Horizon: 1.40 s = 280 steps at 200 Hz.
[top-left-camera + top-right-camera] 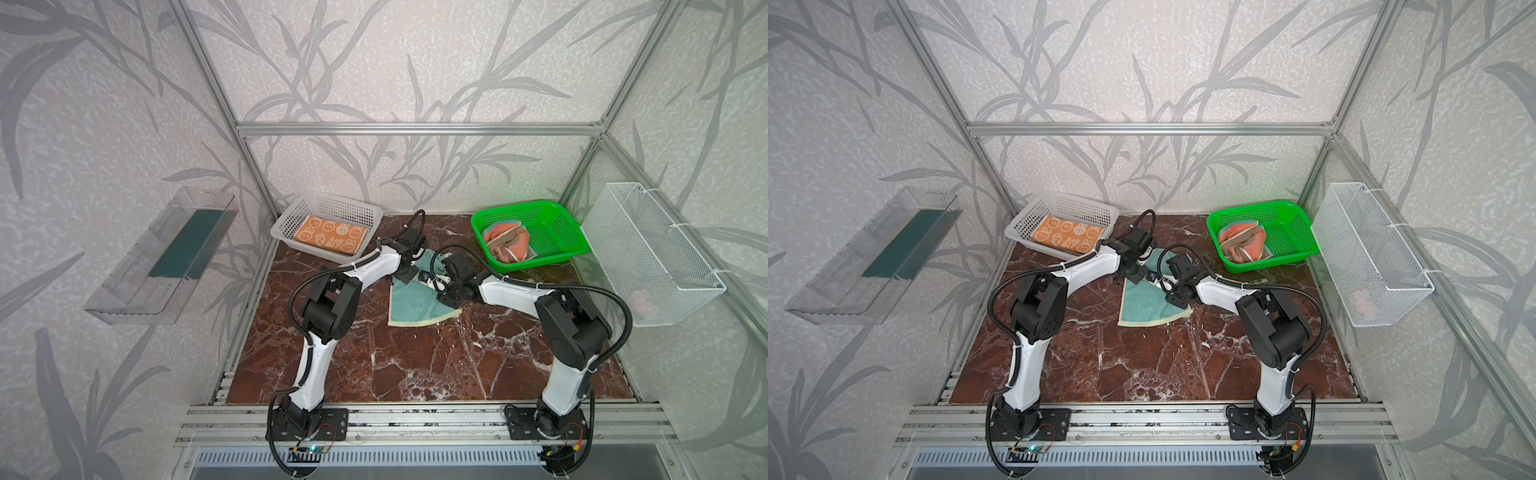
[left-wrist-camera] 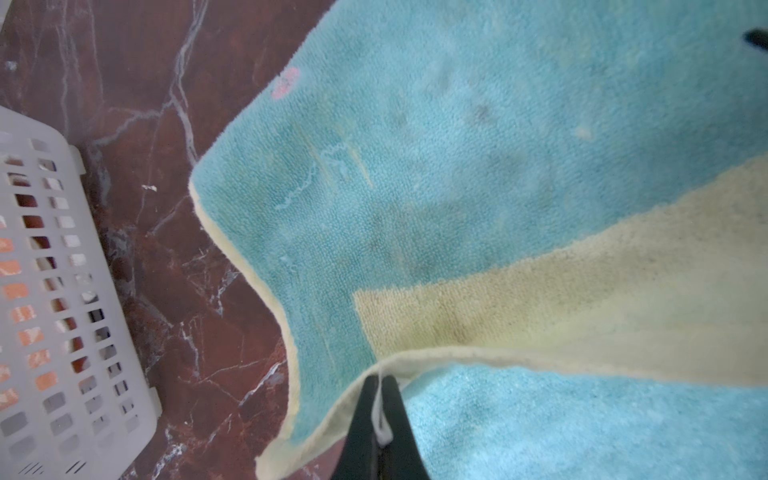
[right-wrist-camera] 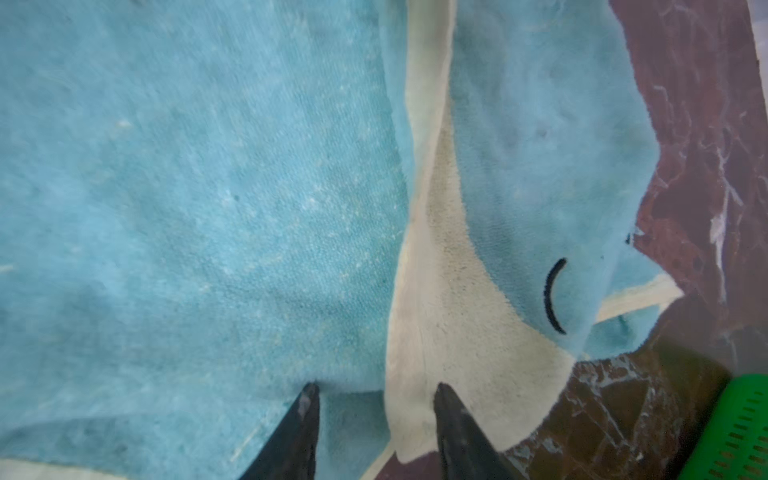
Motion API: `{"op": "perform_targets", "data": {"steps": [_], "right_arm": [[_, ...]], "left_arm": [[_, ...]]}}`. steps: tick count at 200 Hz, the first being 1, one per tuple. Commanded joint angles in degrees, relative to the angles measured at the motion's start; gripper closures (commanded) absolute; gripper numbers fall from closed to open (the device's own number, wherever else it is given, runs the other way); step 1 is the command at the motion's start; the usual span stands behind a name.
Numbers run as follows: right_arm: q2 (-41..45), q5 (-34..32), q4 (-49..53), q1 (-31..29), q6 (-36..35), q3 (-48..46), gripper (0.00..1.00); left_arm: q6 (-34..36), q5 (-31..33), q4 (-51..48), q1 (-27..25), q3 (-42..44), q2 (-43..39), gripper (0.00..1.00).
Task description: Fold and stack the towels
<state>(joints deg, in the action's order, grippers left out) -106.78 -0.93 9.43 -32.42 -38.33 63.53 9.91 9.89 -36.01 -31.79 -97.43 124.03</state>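
The pale yellow terry towel with teal figure (image 1: 411, 305) lies on the red-brown marble table (image 1: 415, 365). The left gripper (image 2: 380, 380) pinches its hem with closed jaws. The right gripper (image 3: 376, 395) has its jaws apart around a fold; whether it grips, I cannot tell.

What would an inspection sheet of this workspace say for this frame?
Surface: red marble tabletop, white-veined.
Job's things: orange towel folded in the white basket; teal-yellow towel mid-fold on the tabletop; pink towel crumpled in the green basket.
Clutter: nothing seen.
Grippers: left gripper shut on the teal-yellow towel's hem; right gripper with jaws apart at a fold of it.
Cables: black hoses run along both arms, looping at the wrists.
Surroundings: leaf-print walls; clear shelf left; wire basket right, holding a pink item.
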Motion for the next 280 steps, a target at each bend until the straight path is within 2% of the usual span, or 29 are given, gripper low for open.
{"op": "perform_targets", "data": {"steps": [1, 81, 114, 135, 180, 199, 222, 245, 265, 269, 272, 275, 278, 280], "right_arm": [[-1.4, -1.1, -1.5, 0.9, -2.8, 1.2, 0.55], [-4.2, -0.6, -3.5, 3.5, -6.6, 2.9, 0.58], [-4.7, 0.7, -3.4, 4.4, -7.2, 4.0, 0.63], [-5.1, 1.2, -3.3, 4.8, -7.5, 4.9, 0.68], [-5.4, 3.1, -3.4, 5.4, -7.8, 6.6, 0.97], [-4.9, 3.5, -3.1, 5.6, -8.1, 6.9, 1.0], [-4.2, 3.3, -3.5, 5.5, -8.0, 6.6, 1.0], [-3.6, 2.8, -4.1, 5.6, -7.5, 6.1, 1.0], [-3.3, 2.1, -4.7, 5.5, -6.9, 5.8, 1.0], [-3.3, 2.0, -4.8, 5.5, -6.8, 5.8, 1.0], [-3.3, 1.9, -4.7, 5.5, -6.7, 5.8, 1.0], [-3.4, 1.9, -4.7, 5.6, -6.6, 5.8, 1.0], [-3.4, 1.7, -4.7, 5.6, -6.5, 5.8, 1.0], [-3.3, 1.7, -4.8, 5.6, -6.4, 5.8, 1.0]], "left_arm": [[0.5, -0.7, -2.1, 0.4, -1.8, 1.4, 1.0], [1.0, -1.1, -2.5, 0.8, -2.4, 2.1, 1.0], [1.2, -0.9, -2.6, 0.9, -2.6, 2.3, 1.0], [1.4, -0.9, -2.7, 0.9, -2.7, 2.3, 1.0], [2.2, -1.3, -2.6, 0.9, -2.7, 2.2, 1.0], [3.6, -3.1, -3.7, 0.9, -3.1, 2.0, 1.0], [5.4, -3.0, -4.3, 0.9, -2.9, 0.9, 0.75], [7.0, 0.8, -1.5, 0.8, -0.6, -1.4, 0.63], [7.8, 3.9, 1.3, 0.8, 1.8, -3.7, 0.47], [7.9, 4.3, 1.8, 0.8, 2.4, -4.1, 0.4], [8.0, 4.7, 2.6, 0.8, 2.8, -4.5, 0.23], [8.0, 5.0, 3.0, 0.8, 3.4, -4.9, 0.1], [8.0, 5.3, 3.5, 0.8, 3.9, -5.3, 0.03], [8.1, 5.4, 3.9, 0.8, 4.2, -5.6, 0.01]]}}
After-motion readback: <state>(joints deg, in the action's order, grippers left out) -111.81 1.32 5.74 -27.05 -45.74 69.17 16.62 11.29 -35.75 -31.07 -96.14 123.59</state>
